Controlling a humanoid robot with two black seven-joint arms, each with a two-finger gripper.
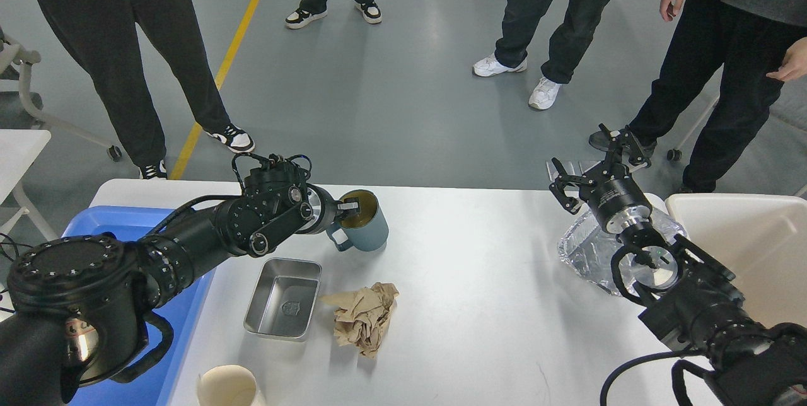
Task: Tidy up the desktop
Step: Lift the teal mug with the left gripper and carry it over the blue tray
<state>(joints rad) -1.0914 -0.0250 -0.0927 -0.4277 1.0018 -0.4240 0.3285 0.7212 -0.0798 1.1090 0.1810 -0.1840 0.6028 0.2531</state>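
A cream paper cup (228, 387) stands at the near edge of the table (479, 280), well back from both hands; a little farther on, a shallow steel tray (284, 297) lies just below the left hand (348, 207), and a crumpled brown paper (365, 316) lies beside the tray on its right, apart from it; the left hand itself is at the rim of a grey-blue mug (364, 222), one finger inside the mouth and the other outside, closed on the mug's wall; the mug sits upright with its handle turned toward the arm; a blue plastic tray (110, 220) lies under the left arm; across the table the right hand (596, 169) hovers with its fingers spread wide, gripping nothing, above a crinkled silver foil tray (589, 255), with a white bin (750, 236) just to its right; beyond the table several people stand on the grey floor (391, 91).
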